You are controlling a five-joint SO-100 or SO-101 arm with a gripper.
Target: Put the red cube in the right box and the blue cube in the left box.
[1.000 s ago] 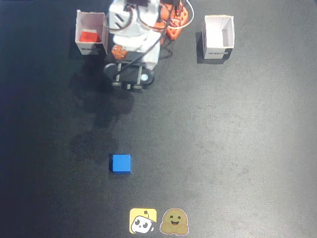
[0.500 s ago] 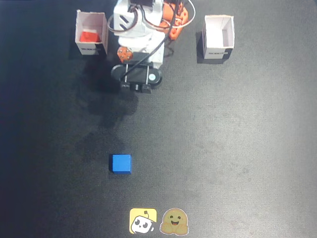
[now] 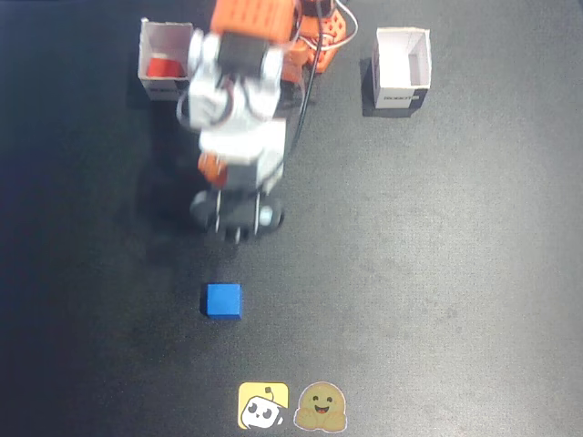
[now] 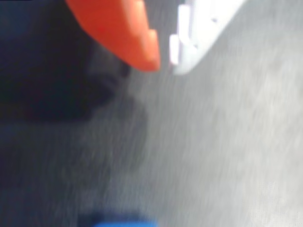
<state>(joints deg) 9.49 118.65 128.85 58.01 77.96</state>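
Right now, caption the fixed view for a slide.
Arm reaching toward the blue cube, red cube already boxed, other box empty.

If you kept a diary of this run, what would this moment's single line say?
red cube: in left-of-view box | blue cube: on table, untouched | other box: empty | gripper: nearly shut, holding nothing

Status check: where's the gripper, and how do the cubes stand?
Gripper nearly shut, empty, above the mat short of blue cube. Red cube in box at fixed view's left; other box empty. Path clear.

Hobbyist robot bench: mascot stickers [image 3: 291, 406].
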